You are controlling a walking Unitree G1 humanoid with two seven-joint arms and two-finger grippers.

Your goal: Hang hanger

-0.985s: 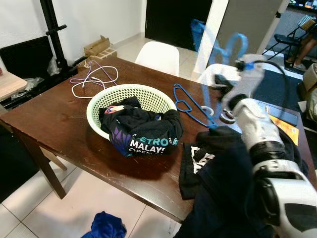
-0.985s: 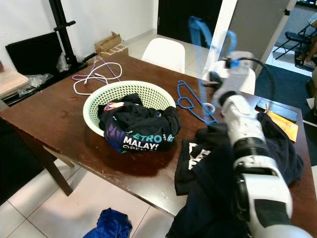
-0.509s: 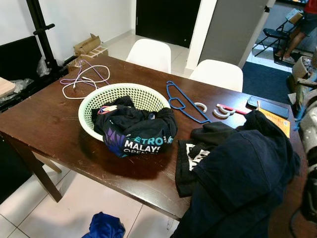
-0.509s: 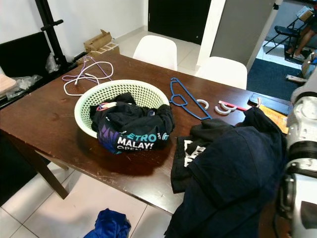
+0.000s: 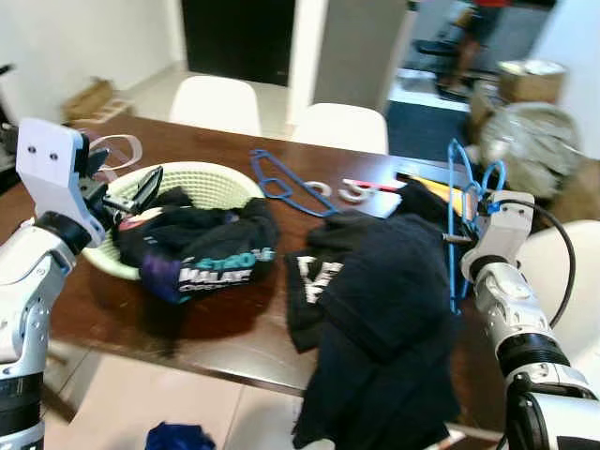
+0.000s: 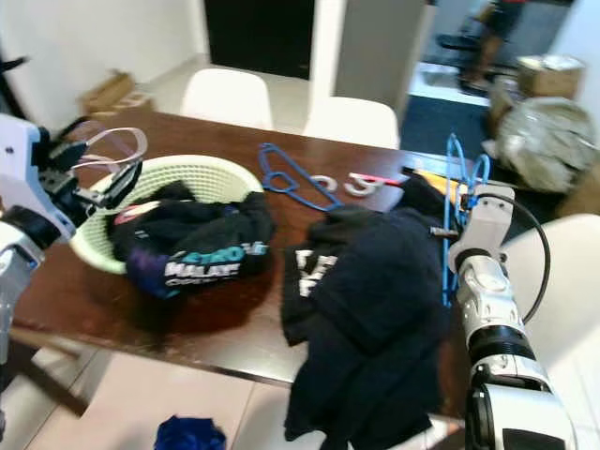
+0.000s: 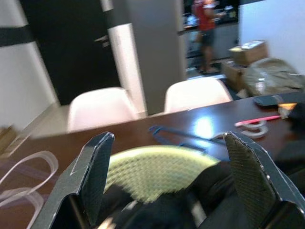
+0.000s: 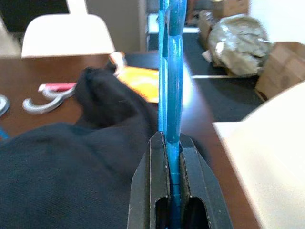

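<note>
A blue hanger (image 5: 458, 202) stands upright over the table's right end, and my right gripper (image 5: 454, 240) is shut on its lower part; the right wrist view shows the fingers (image 8: 151, 181) pinching the blue plastic (image 8: 170, 86). A dark navy garment (image 5: 380, 300) lies heaped on the brown table (image 5: 234, 314) and droops over its front edge, just left of that gripper. My left gripper (image 5: 139, 190) hovers open above the pale green laundry basket (image 5: 221, 177), nothing between its fingers (image 7: 97, 167). A second blue hanger (image 5: 281, 184) lies flat behind the basket.
The basket holds dark shirts (image 5: 202, 253). White hooks (image 5: 354, 190) and a red item lie near the table's far edge. Two white chairs (image 5: 217, 103) stand behind it. A pale seat (image 5: 562, 272) is close on my right. A person (image 5: 480, 14) stands in the far doorway.
The camera has swung right. My right gripper now holds the blue hanger upright by the table's right end. My left arm has come into view over the basket.
</note>
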